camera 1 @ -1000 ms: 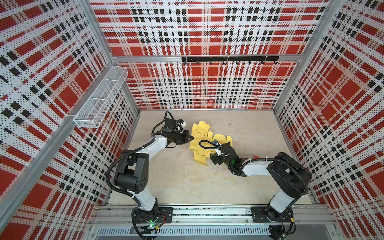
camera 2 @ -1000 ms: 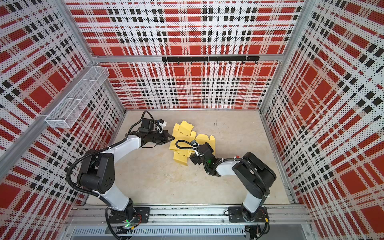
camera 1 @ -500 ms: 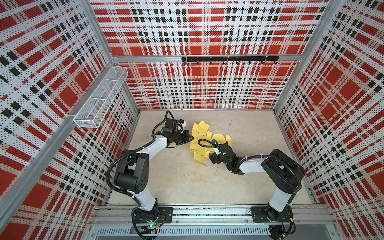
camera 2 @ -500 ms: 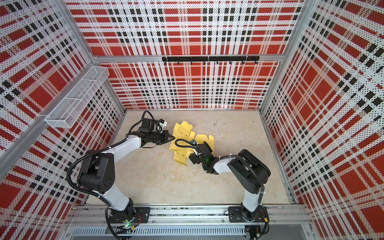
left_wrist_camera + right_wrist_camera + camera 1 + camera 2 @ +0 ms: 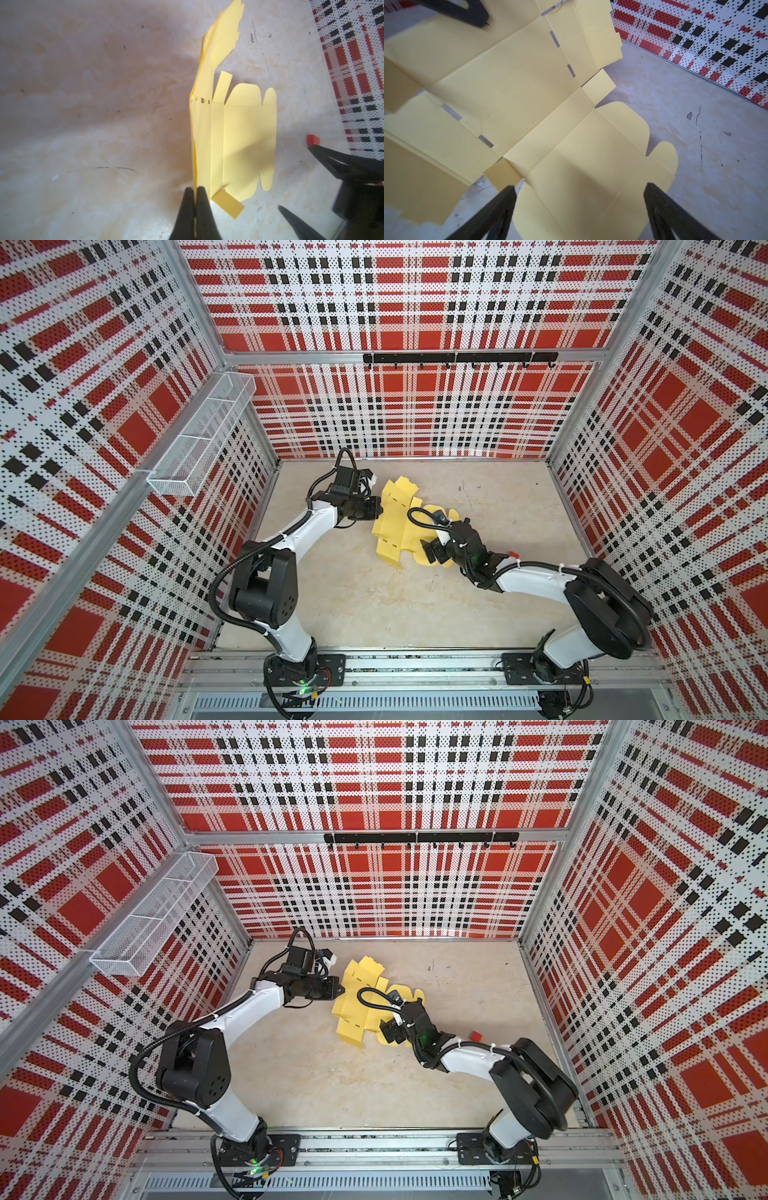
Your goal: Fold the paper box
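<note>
The paper box is a pale yellow die-cut sheet, partly creased, lying mid-floor. My left gripper is shut on the sheet's left edge, holding that side panel upright. The large rounded flap lies flat on the floor. My right gripper hovers open just over this flap, one finger at each side of it, with nothing pinched. Slots and small tabs show along the folds.
A tiny red square piece lies on the floor right of the right gripper. A wire basket hangs on the left wall and a black hook rail on the back wall. Plaid walls enclose the beige floor.
The right arm's elbow has shifted while its open gripper stays over the rounded flap. The left gripper keeps its grip in the same place.
</note>
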Controlling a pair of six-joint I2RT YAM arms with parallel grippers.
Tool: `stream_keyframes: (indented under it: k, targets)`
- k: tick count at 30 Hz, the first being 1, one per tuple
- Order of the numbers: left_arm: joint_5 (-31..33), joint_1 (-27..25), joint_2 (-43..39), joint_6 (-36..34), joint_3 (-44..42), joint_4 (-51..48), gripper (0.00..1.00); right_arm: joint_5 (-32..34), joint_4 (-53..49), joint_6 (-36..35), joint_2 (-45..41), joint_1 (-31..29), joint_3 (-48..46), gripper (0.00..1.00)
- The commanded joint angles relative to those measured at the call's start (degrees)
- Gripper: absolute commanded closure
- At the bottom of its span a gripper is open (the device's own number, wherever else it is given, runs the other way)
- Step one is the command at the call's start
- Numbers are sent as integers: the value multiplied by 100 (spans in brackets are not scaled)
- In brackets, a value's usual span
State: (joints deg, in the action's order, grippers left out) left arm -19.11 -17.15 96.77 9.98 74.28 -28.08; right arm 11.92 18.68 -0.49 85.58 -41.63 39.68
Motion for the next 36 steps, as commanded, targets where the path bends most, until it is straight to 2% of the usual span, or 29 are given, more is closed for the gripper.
stream_keyframes:
  k: [1,5,8,12,16,19,23,27,30,36]
  targets:
    - [759,-239,-59,-976,369,-480,100,-234,-366,704,-385,130,68,3]
    - [1393,-588,189,-2112,1021,-954,100,-464,-1327,1714,-653,371,643,5]
    - [1921,-923,287,-3234,1123,-888,100,-745,-1862,2371,-776,611,973,7]
    - [2873,-1512,351,-4666,911,-173,100,-1282,-2669,3631,-879,1221,1311,13]
    - [3216,-1861,368,-5765,508,738,100,-1921,-2782,4726,-1063,1759,1109,16]
    - [3465,-2028,378,-6227,423,1208,100,-2364,-2675,5520,-1298,2088,948,19]
    - [3426,-2163,270,-6898,62,2107,100,-2627,-2641,6043,-1492,2203,1000,21]
    - [3463,-2346,193,-7731,-633,3414,100,-2970,-2598,6688,-1408,2238,1188,23]
    - [3393,-2432,212,-7994,-1050,4134,100,-3293,-2261,7023,-1261,2238,1185,23]
    - [3555,-2501,377,-8145,-1426,5040,100,-3406,-1826,7567,-1076,2228,964,27]
